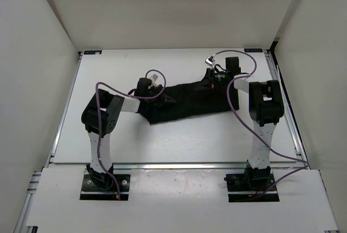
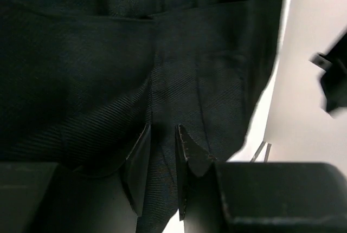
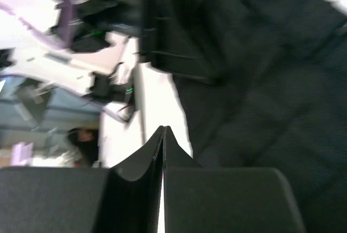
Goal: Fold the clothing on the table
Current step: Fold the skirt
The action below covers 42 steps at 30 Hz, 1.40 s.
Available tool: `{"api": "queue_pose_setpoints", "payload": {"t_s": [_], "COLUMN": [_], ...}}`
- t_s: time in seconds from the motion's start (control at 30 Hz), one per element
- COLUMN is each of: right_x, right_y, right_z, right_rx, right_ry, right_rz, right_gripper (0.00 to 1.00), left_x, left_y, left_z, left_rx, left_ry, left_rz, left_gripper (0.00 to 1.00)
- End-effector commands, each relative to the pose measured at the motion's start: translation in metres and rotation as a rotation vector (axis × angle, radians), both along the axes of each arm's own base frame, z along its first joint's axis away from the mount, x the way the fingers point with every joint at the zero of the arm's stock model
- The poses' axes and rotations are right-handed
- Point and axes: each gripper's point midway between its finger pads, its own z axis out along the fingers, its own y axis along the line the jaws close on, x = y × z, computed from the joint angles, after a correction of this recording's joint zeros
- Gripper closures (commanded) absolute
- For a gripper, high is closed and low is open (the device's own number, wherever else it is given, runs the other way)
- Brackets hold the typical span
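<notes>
With clothing flat on bench, could slip from left jaws, narrowly parted on cloth at its left end, hold unclear; could drag lopsided, right jaws shut, empty, beside its right end.

In the left wrist view the clothing runs off the top and left edges. A blurred black shape is cut off at the right. Whether the left gripper pinches the cloth between its fingers cannot be told. In the right wrist view the left arm is smeared by blur.
</notes>
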Motion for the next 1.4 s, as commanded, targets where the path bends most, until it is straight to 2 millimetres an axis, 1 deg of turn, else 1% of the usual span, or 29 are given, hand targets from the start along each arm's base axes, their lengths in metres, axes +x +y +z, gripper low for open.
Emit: {"api": "queue_pose_setpoints", "payload": {"t_s": [0.0,0.1,0.2,0.27,0.3,0.33,0.37,0.4,0.43,0.47,0.53,0.57,0.63,0.67,0.73,0.8,0.83,0.9,0.93,1.0,1.1,1.13,1.17,1.2,1.23,1.27,1.3,1.33,1.37], "right_x": [-0.013,-0.019,-0.021,-0.026,-0.029,-0.034,-0.033,-0.031,-0.027,-0.024,-0.019,-0.015,-0.016,-0.017,-0.014,-0.013,-0.010,-0.012,-0.012,-0.015,-0.014,-0.012,-0.011,-0.006,-0.007,-0.005,-0.010,-0.012,-0.017], "right_y": [0.010,0.028,0.045,0.056,0.062,0.069,0.075,0.073,0.073,0.072,0.062,0.054,0.049,0.042,0.027,0.022,0.013,0.000,-0.008,-0.013,-0.017,-0.020,-0.023,-0.029,-0.031,-0.037,-0.040,-0.045,-0.054], "right_z": [0.026,0.016,-0.010,-0.026,-0.041,-0.045,-0.055,-0.069,-0.079,-0.086,-0.116,-0.120,-0.120,-0.119,-0.116,-0.114,-0.115,-0.116,-0.113,-0.101,-0.068,-0.056,-0.046,-0.041,-0.025,-0.011,-0.014,-0.001,0.006], "right_rx": [0.106,0.106,0.074,0.036,-0.006,-0.029,-0.074,-0.122,-0.176,-0.207,-0.340,-0.348,-0.315,-0.293,-0.257,-0.267,-0.291,-0.336,-0.335,-0.250,-0.104,-0.076,-0.056,-0.054,-0.048,-0.054,-0.091,-0.088,-0.100], "right_ry": [-0.022,0.075,0.206,0.254,0.282,0.288,0.299,0.327,0.330,0.326,0.389,0.398,0.468,0.538,0.579,0.577,0.564,0.571,0.581,0.597,0.562,0.537,0.524,0.490,0.437,0.362,0.349,0.310,0.284], "right_rz": [0.115,0.165,0.157,0.133,0.107,0.104,0.076,0.033,-0.005,-0.028,-0.121,-0.144,-0.169,-0.199,-0.243,-0.266,-0.291,-0.326,-0.357,-0.349,-0.307,-0.305,-0.315,-0.336,-0.340,-0.352,-0.368,-0.371,-0.398], "right_gripper": [1.00,1.00,1.00,1.00,1.00,1.00,1.00,1.00,1.00,1.00,1.00,1.00,1.00,1.00,1.00,1.00,1.00,1.00,1.00,0.99,0.90,0.88,0.86,0.80,0.67,0.46,0.34,0.11,0.01], "left_x": [0.008,0.014,0.015,0.021,0.021,0.025,0.027,0.028,0.031,0.030,0.031,0.030,0.027,0.025,0.019,0.018,0.014,0.016,0.020,0.021,0.025,0.031,0.030,0.037,0.042,0.041,0.049,0.050,0.054], "left_y": [-0.004,0.006,0.012,0.016,0.014,0.017,0.016,0.017,0.017,0.018,0.017,0.019,0.024,0.026,0.031,0.036,0.039,0.044,0.050,0.053,0.058,0.058,0.059,0.058,0.055,0.048,0.043,0.031,0.015], "left_z": [0.031,0.021,0.010,0.009,0.005,0.004,0.005,0.005,0.008,0.004,0.008,0.005,0.001,-0.002,-0.012,-0.016,-0.022,-0.020,-0.020,-0.020,-0.018,-0.009,-0.008,0.005,0.020,0.029,0.050,0.071,0.094], "left_rx": [-0.048,-0.026,-0.017,-0.018,-0.021,-0.022,-0.029,-0.036,-0.045,-0.046,-0.055,-0.052,-0.044,-0.032,-0.009,0.018,0.039,0.059,0.069,0.081,0.096,0.094,0.106,0.102,0.103,0.106,0.103,0.114,0.127], "left_ry": [-0.059,-0.036,-0.009,-0.010,-0.001,-0.004,0.001,-0.001,-0.015,-0.005,-0.016,-0.012,-0.004,-0.006,0.025,0.033,0.047,0.039,0.036,0.034,0.036,0.008,0.010,-0.022,-0.064,-0.090,-0.143,-0.202,-0.284], "left_rz": [-0.019,0.002,0.003,0.012,0.008,0.019,0.024,0.034,0.036,0.048,0.058,0.067,0.080,0.086,0.098,0.111,0.111,0.123,0.135,0.141,0.151,0.152,0.158,0.165,0.154,0.133,0.121,0.071,0.021], "left_gripper": [0.64,0.63,0.64,0.64,0.65,0.65,0.65,0.65,0.65,0.65,0.67,0.68,0.74,0.78,0.85,0.86,0.89,0.89,0.90,0.90,0.91,0.91,0.92,0.91,0.92,0.93,0.93,0.93,0.94]}}
